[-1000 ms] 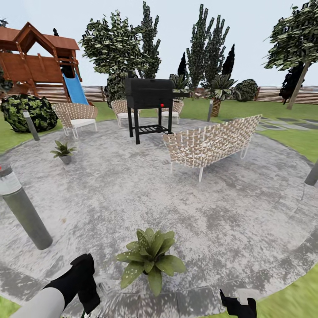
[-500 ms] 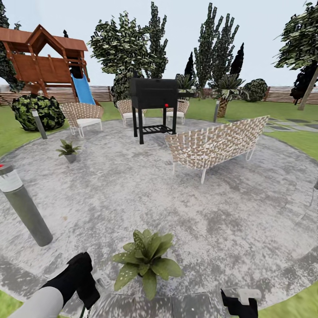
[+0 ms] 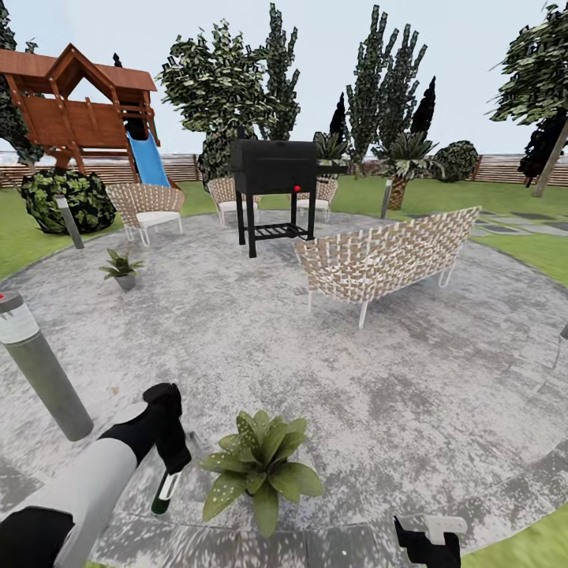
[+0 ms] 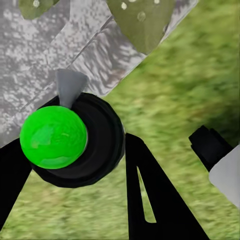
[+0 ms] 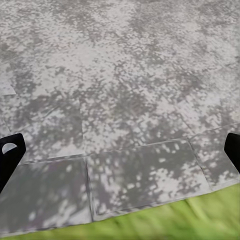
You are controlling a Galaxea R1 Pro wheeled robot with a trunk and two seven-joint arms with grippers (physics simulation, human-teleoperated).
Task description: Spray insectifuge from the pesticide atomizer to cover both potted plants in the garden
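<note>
Where left pincer [image 3: 168, 461] grips, pesticide atomizer [image 3: 166, 491], slim, dark green, hanging downward

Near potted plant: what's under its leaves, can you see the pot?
No. The near potted plant shows only speckled leaves spreading over the grey patio; its pot is covered by them. The atomizer hangs in the left gripper beside it.

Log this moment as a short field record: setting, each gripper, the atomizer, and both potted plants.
setting: round grey paved patio ringed by lawn
left gripper: shut on the pesticide atomizer, raised beside the near plant
right gripper: open, low at the patio's edge, holding nothing
near potted plant: on the patio's near edge, right of the atomizer
far potted plant: across the patio at left, near a woven chair
</note>
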